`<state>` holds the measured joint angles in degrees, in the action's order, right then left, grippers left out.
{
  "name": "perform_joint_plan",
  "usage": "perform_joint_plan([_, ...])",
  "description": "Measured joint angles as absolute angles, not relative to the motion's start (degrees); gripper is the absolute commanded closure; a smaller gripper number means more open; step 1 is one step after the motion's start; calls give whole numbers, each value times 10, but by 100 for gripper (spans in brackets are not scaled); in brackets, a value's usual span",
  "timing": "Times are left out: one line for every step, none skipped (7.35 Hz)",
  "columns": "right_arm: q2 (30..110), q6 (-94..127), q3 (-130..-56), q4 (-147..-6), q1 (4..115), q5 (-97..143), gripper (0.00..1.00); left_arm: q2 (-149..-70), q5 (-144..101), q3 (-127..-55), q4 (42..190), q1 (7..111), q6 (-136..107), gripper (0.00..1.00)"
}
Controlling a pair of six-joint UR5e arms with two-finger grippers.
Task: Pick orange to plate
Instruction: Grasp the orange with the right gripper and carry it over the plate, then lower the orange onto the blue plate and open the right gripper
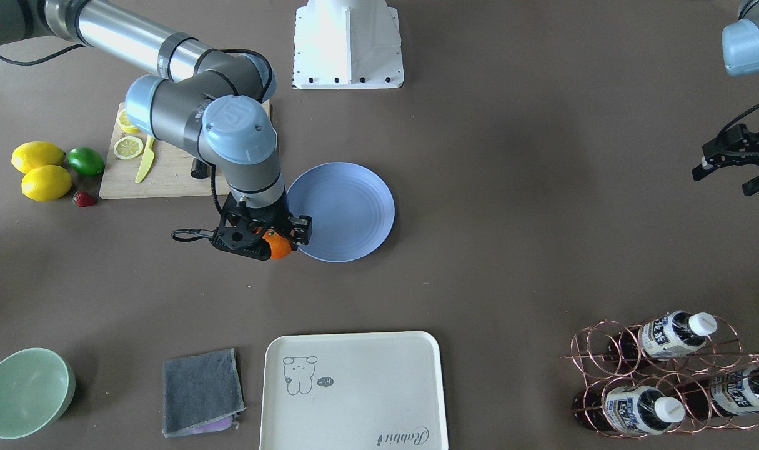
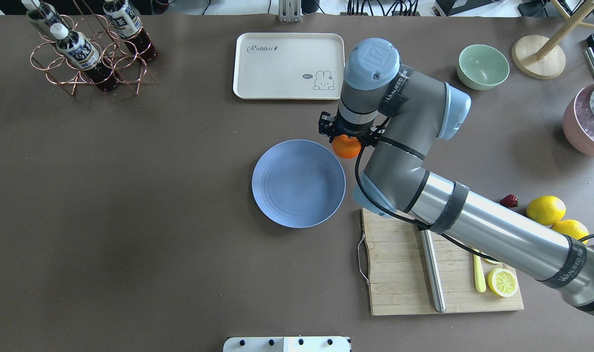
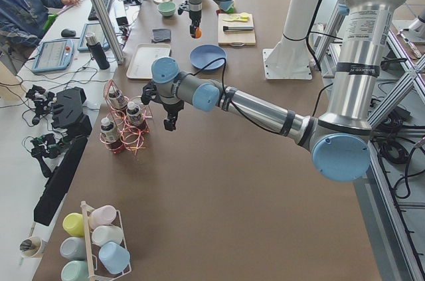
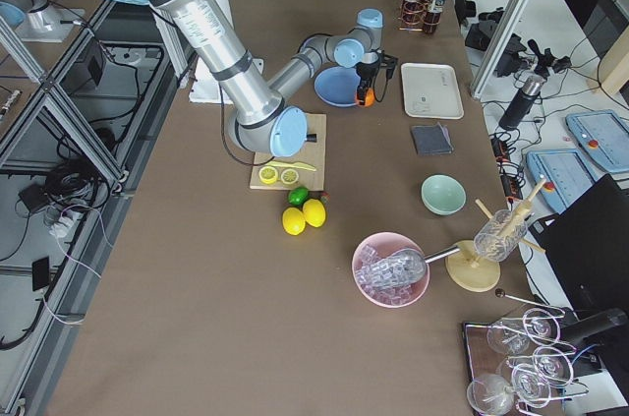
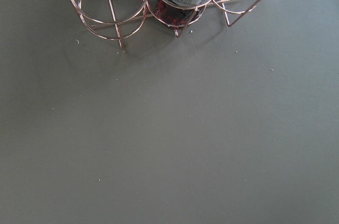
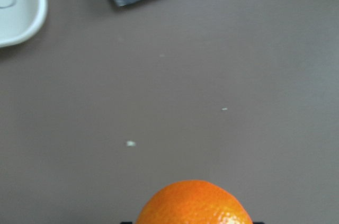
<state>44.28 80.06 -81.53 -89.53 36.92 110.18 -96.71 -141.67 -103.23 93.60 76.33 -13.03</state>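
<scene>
The orange [image 1: 280,246] hangs above the table, gripped by my right gripper [image 1: 278,240], which is shut on it. It sits just off the rim of the periwinkle-blue plate [image 1: 348,209], on the cream tray's side. From overhead the orange [image 2: 346,146] touches the top-right edge of the plate [image 2: 297,183], which holds nothing. The right wrist view shows the orange's top [image 6: 195,203] over bare table. My left gripper [image 1: 723,180] hovers far off by the bottle rack, open with nothing between its fingers.
A wooden cutting board [image 2: 399,274] holds lemon slices, a yellow knife and a metal rod. Two lemons [image 1: 42,170], a lime [image 1: 85,160] and a strawberry lie beside it. A cream tray [image 1: 354,390], grey cloth [image 1: 201,390], green bowl [image 1: 23,392] and copper bottle rack [image 1: 660,375] line the far side.
</scene>
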Motion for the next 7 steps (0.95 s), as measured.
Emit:
perform_joint_plan([407, 834, -781, -899, 344, 1081, 100, -961, -1417, -1033, 936, 763, -130, 2])
perform_joint_plan([390, 854, -763, -900, 322, 1061, 83, -955, -1416, -1033, 936, 764, -129, 2])
perform_joint_plan([383, 863, -756, -901, 308, 1052, 47, -950, -1416, -1033, 936, 764, -128, 2])
perform_joint_plan([381, 867, -754, -901, 299, 1049, 0, -947, -1416, -1033, 936, 764, -128, 2])
perform_joint_plan([381, 869, -755, -901, 293, 1047, 0, -946, -1415, -1033, 936, 764, -128, 2])
perform_joint_plan([381, 870, -760, -901, 289, 1047, 0, -943, -1415, -1033, 936, 765, -127, 2])
perform_joint_plan([382, 869, -774, -902, 289, 1048, 0, -937, -1411, -1032, 936, 767, -127, 2])
